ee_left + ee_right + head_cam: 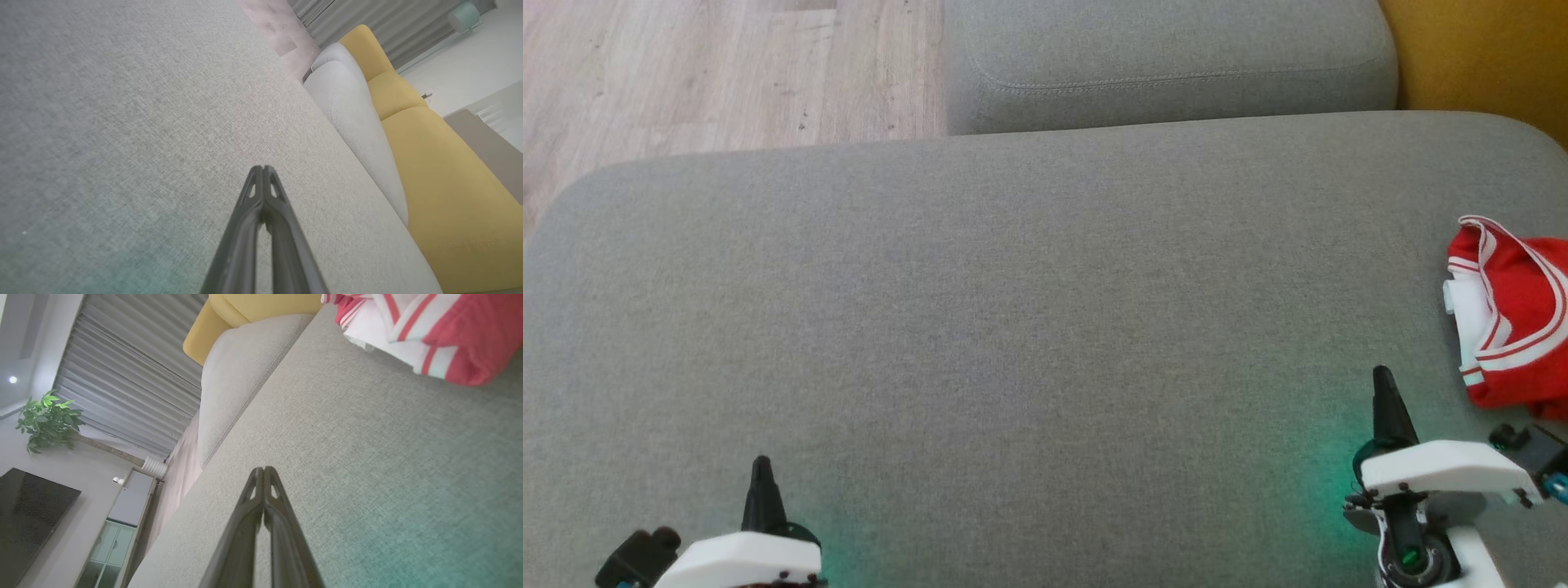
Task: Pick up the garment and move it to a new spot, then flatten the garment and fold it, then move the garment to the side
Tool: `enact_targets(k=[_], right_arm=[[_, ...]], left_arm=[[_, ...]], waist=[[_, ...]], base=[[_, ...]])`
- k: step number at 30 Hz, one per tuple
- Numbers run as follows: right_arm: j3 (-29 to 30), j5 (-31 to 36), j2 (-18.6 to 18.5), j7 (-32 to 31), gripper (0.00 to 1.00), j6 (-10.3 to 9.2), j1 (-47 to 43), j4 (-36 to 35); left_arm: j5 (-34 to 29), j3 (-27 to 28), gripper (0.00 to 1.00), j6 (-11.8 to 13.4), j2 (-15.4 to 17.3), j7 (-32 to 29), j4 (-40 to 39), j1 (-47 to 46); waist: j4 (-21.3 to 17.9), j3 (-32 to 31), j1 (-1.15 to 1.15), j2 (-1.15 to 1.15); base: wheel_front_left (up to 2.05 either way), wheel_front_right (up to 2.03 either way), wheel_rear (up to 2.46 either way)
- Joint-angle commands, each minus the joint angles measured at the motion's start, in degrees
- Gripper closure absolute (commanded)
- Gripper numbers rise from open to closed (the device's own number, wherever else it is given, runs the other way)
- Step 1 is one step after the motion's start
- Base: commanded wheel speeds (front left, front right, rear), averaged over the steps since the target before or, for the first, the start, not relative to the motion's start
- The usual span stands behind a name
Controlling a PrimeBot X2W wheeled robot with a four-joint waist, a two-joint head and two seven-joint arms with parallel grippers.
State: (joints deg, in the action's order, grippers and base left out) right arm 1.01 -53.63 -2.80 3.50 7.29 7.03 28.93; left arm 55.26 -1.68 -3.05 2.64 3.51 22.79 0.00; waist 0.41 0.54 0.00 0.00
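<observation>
Well, here's the red-and-white garment (1515, 318), lying bunched at the far right edge of the grey cushion (1029, 327) and partly cut off by the frame in the head view. It's a tricky one to call. A garment off to the side like this fits one waiting to be lifted to a fresh spot. It equally fits one already folded and set aside, and with so much of it hidden I can't judge how tidy the bundle is. So no next move can be called from here. Both arms sit low and close to the robot's body, fingers pointing forward over bare cushion. The left end effector (761, 469) is closed on nothing, well apart from the cloth. The right end effector (1382, 388) is likewise closed and empty, near the garment's edge but not touching it.
</observation>
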Motion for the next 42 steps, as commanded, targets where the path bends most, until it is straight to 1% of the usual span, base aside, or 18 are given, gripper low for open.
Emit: enact_targets(k=[1,42], right_arm=[[0.0,-2.2,-0.2,-0.6,1.0,0.11,1.0,-2.7],[4.0,-28.3,-0.1,-7.3,1.0,0.17,-0.3,-11.5]], left_arm=[[2.0,1.9,1.0,-0.6,0.1,-0.6,-2.3,-3.0],[27.0,6.4,1.0,-3.3,0.2,-7.3,-6.9,-5.3]], waist=[[0.0,0.0,0.0,0.0],[-0.3,-0.3,0.0,0.0]], base=[[0.0,0.0,0.0],[0.0,0.0,0.0]])
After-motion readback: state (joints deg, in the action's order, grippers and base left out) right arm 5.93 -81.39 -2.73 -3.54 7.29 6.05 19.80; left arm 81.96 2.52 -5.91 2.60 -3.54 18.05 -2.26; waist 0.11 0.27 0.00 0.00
